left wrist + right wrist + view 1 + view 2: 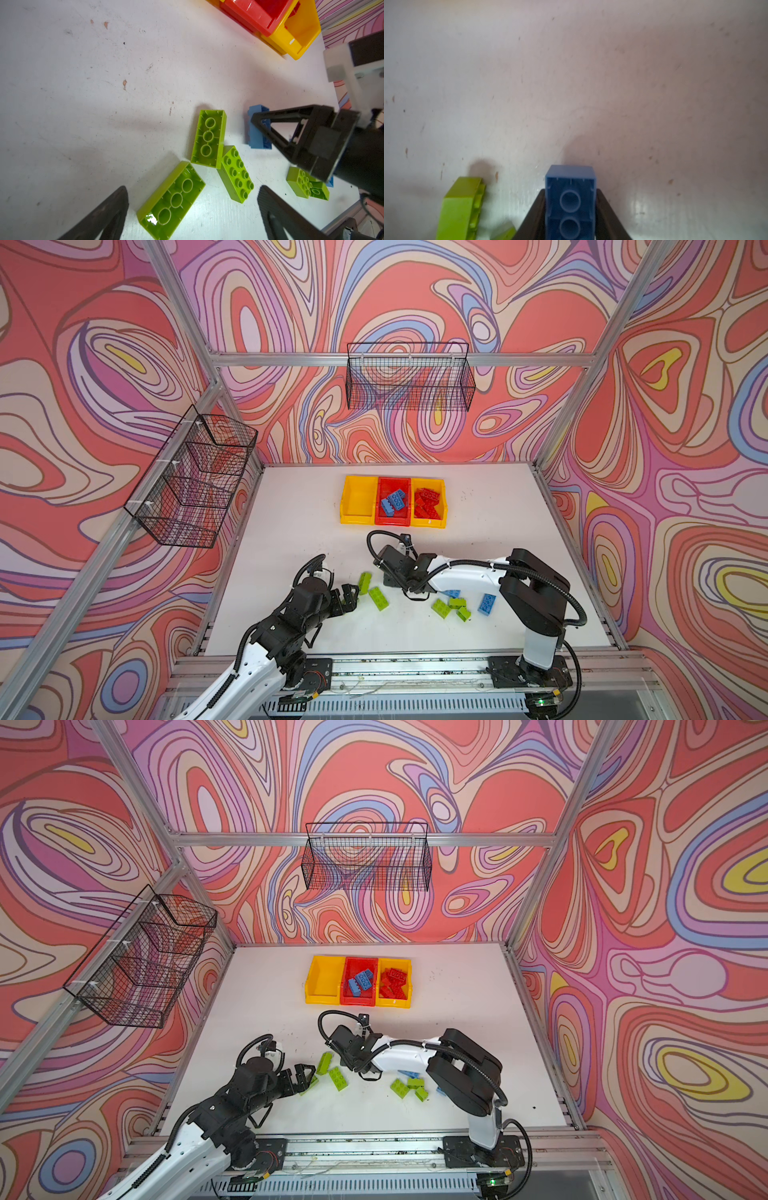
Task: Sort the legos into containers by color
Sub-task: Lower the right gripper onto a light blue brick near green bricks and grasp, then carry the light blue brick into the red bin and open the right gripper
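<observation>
Well in front of the red bin (pixel 392 482) and off to its left, the left gripper (pixel 352 596) hangs low with its jaws spread wide and nothing between them. It is probably poised for the green bricks (pixel 378 598) just past its fingertips. Those likely belong in the empty yellow bin (pixel 359 502) against the red bin's left wall, since the red bin holds only blue bricks (pixel 394 502) and the right-hand yellow bin (pixel 443 497) only red bricks (pixel 426 504). Straight in front of the red bin, the right gripper (pixel 570 193) points down and pinches a blue brick (pixel 257 143) by two opposite walls, a hold suited to carrying it to the red bin. Further right of that line lies a loose pile (pixel 451 605) of green and blue pieces. Both top views show only two green bricks plainly beside the left gripper; the left wrist view shows three, two of them hollow side up. The top views hide the right grip under the wrist, while the right wrist view shows both fingers against the brick. Whether the brick clears the table (pixel 291 531) I cannot tell.
</observation>
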Tool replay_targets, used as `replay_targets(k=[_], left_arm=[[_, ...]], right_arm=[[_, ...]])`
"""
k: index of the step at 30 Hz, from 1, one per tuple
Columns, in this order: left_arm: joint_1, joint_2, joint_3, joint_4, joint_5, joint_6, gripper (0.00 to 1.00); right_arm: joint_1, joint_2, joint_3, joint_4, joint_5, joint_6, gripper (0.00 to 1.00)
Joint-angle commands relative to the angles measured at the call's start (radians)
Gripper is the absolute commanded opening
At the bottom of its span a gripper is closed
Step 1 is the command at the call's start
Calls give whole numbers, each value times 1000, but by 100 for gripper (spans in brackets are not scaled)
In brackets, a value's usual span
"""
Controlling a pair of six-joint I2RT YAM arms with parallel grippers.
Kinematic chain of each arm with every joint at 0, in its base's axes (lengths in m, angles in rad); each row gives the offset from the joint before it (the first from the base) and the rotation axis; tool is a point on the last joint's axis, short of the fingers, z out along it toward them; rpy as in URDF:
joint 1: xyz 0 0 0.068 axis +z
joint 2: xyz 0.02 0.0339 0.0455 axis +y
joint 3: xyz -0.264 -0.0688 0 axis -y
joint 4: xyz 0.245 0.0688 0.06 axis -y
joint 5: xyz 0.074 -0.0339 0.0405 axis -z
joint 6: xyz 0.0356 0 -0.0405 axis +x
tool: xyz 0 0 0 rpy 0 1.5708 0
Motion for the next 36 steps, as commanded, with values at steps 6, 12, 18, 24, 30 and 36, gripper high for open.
replay_targets(k=[6, 12, 18, 24, 30, 36], left_arm=[[1, 79, 37, 65, -14, 10, 100], [1, 170, 80, 127, 2, 27, 100], [1, 314, 162, 191, 28, 47, 100], [0, 416, 223, 225, 46, 44, 100], [1, 455, 263, 203, 43, 54, 100], [1, 449, 263, 212, 88, 60, 100]], right_arm=[[-128, -55, 82, -9, 2, -173, 34], [-246, 20, 265, 11, -35, -328, 34], [-344, 217, 545, 1, -87, -451, 35], [-400, 438, 832, -61, -140, -527, 38], [-406, 528, 985, -114, -169, -597, 66], [-405, 338, 762, -49, -135, -586, 81]])
